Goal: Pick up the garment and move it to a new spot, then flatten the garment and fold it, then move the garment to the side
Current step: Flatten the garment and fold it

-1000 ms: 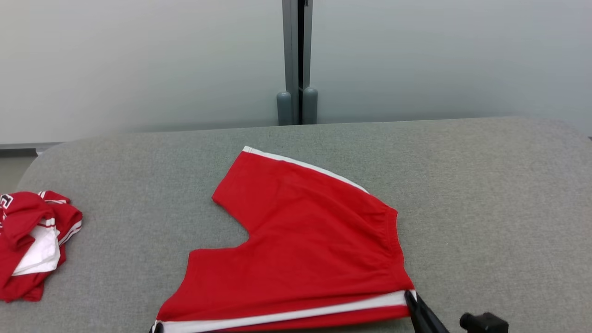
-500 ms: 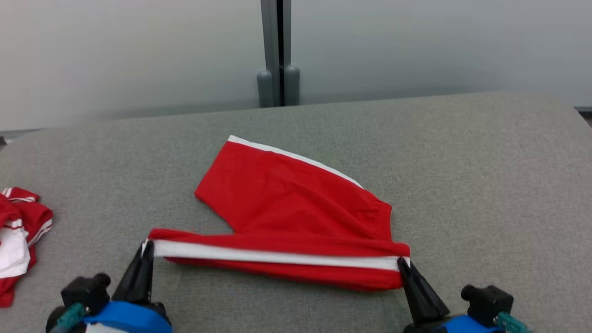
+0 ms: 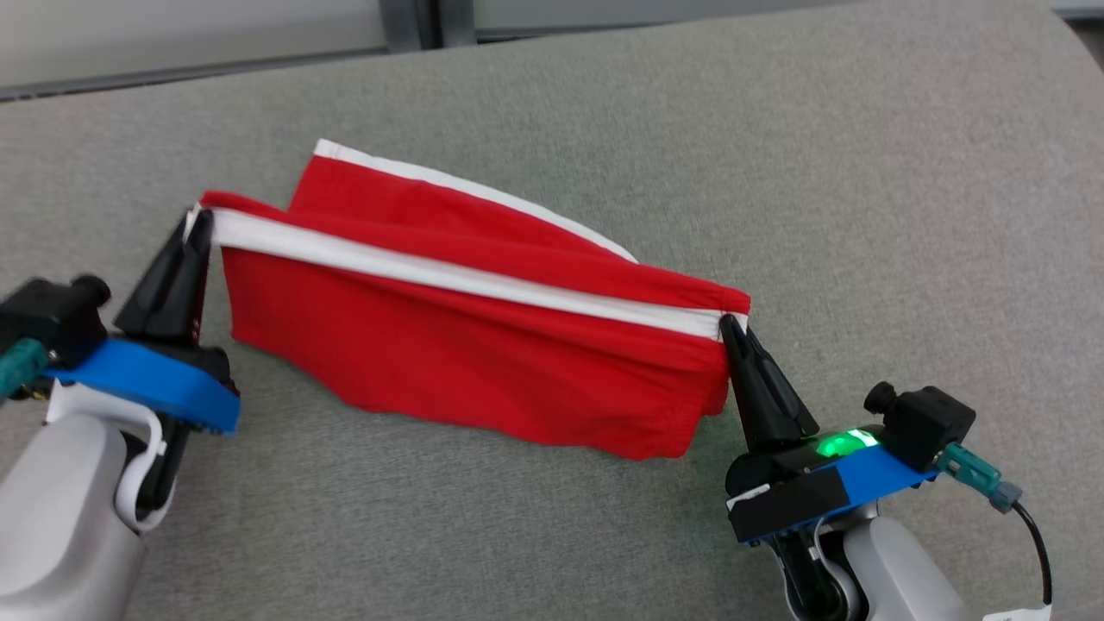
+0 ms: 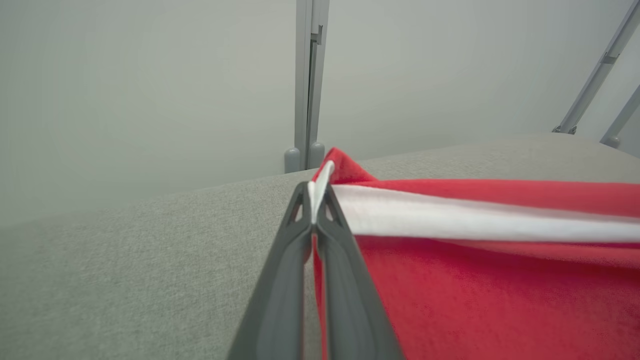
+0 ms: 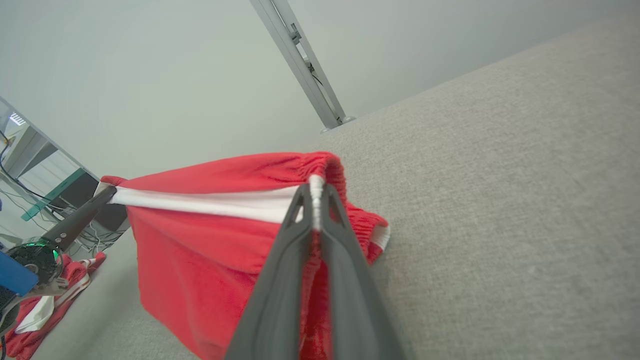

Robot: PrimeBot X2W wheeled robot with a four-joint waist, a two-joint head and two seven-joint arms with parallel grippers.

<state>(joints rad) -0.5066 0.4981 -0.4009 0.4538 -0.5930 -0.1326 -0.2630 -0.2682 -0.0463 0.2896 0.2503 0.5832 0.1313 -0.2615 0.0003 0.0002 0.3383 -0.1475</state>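
Head view, red cloth shorts with white side stripes (image 3: 448, 345) at the middle of the grey fabric worktop (image 3: 862, 172), striped edge lifted and stretched taut, left tool (image 3: 198, 217) clamped on its left end, right tool (image 3: 727, 322) clamped on its waistband end

Head view steeply down on table (image 3: 776, 129), wrist views close along left pincer (image 4: 314, 189), right pincer (image 5: 315, 191), all sharing garment (image 3: 448, 336)

The left pincer (image 3: 198, 217) and right pincer (image 3: 729, 323) both have long, pointy black fingers (image 3: 168, 285). Behind them sit blue bands (image 3: 147, 384), black boxes (image 3: 52, 310) and pale grey arms (image 3: 60, 517). The right one has a green light (image 3: 838, 443), teal plug (image 3: 970, 470) and black cable (image 3: 1039, 552).
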